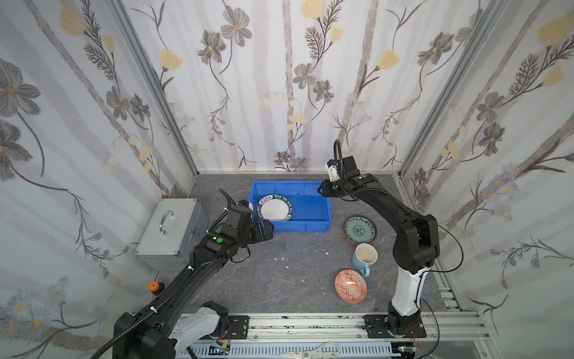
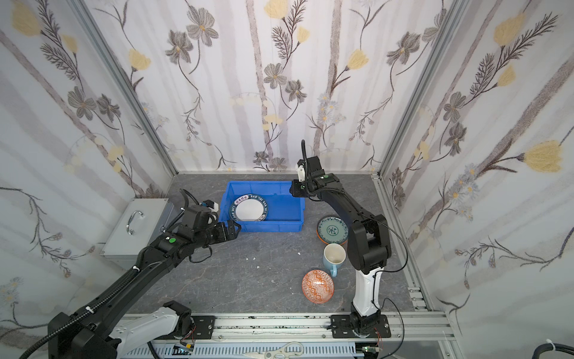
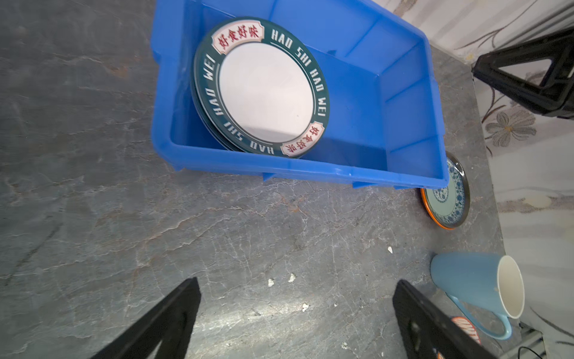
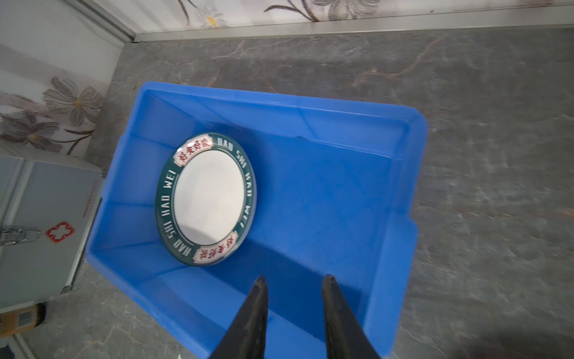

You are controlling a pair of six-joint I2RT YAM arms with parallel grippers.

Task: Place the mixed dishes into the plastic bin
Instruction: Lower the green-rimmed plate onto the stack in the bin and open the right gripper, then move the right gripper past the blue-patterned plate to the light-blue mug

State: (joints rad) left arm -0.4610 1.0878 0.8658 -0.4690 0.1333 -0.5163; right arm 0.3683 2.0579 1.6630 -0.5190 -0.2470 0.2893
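The blue plastic bin (image 1: 310, 202) (image 2: 281, 202) (image 3: 357, 108) (image 4: 326, 202) stands at the back of the table. A white plate with a green lettered rim (image 1: 275, 209) (image 2: 249, 208) (image 3: 264, 90) (image 4: 208, 199) lies tilted in its left half, on top of other plate edges. To the right of the bin, a teal patterned plate (image 1: 360, 230) (image 2: 333, 230) (image 3: 447, 199) rests on an orange one. In front of it stand a light-blue mug (image 1: 365, 255) (image 2: 334, 256) (image 3: 475, 279) and an orange patterned bowl (image 1: 351, 286) (image 2: 318, 286). My left gripper (image 1: 270, 231) (image 3: 296, 283) hangs open and empty by the bin's near left corner. Over the bin's far right corner my right gripper (image 1: 320, 189) (image 4: 295, 279) holds nothing, its jaws narrowly apart.
A grey metal case with a handle (image 1: 172, 230) (image 4: 46, 223) stands left of the bin. A small orange-capped bottle (image 1: 154, 287) sits by the left wall. Small white chips (image 1: 279, 258) lie mid-table. Scissors (image 1: 313, 349) rest on the front rail.
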